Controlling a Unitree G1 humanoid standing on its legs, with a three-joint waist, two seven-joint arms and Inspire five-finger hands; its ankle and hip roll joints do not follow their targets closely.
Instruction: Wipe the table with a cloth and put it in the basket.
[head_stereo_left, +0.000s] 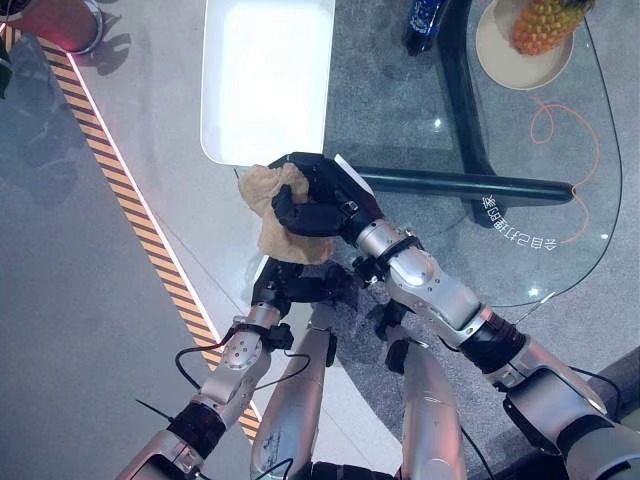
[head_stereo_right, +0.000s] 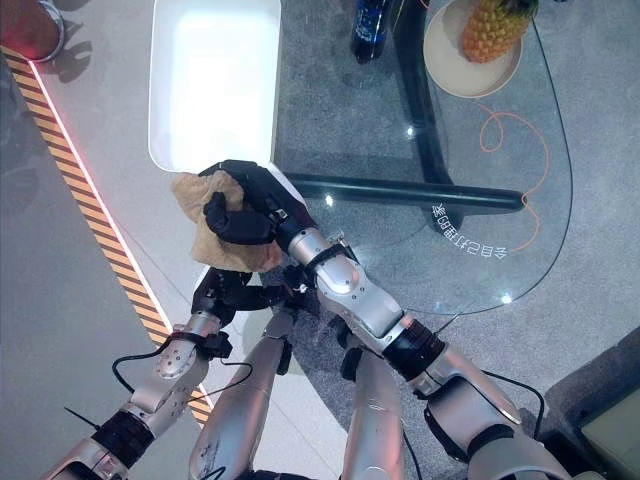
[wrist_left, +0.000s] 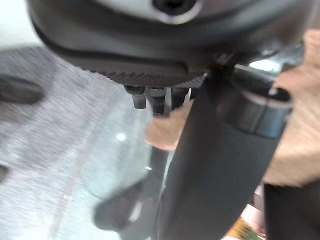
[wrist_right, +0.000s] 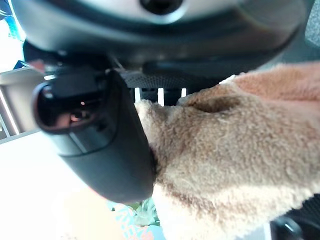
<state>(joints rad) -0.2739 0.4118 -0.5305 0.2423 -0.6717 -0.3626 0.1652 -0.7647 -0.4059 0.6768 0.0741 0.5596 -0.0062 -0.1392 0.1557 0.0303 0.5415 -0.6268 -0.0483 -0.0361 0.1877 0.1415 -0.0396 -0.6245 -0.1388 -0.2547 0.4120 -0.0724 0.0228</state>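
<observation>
My right hand (head_stereo_left: 318, 198) has thumb and fingers curled round the tan cloth (head_stereo_left: 272, 220), which hangs bunched at frame centre in the left eye view. The white basket (head_stereo_left: 222, 140) lies just beyond, toward the upper left, its near rim beside the cloth; the right hand is nearer it. I can't tell how my left hand's (head_stereo_left: 285, 285) fingers sit, just below the cloth. I count one cloth, one basket, one glass table (head_stereo_left: 560, 200), one bottle (head_stereo_left: 424, 22), one pineapple (head_stereo_left: 545, 22) on one plate (head_stereo_left: 500, 55).
</observation>
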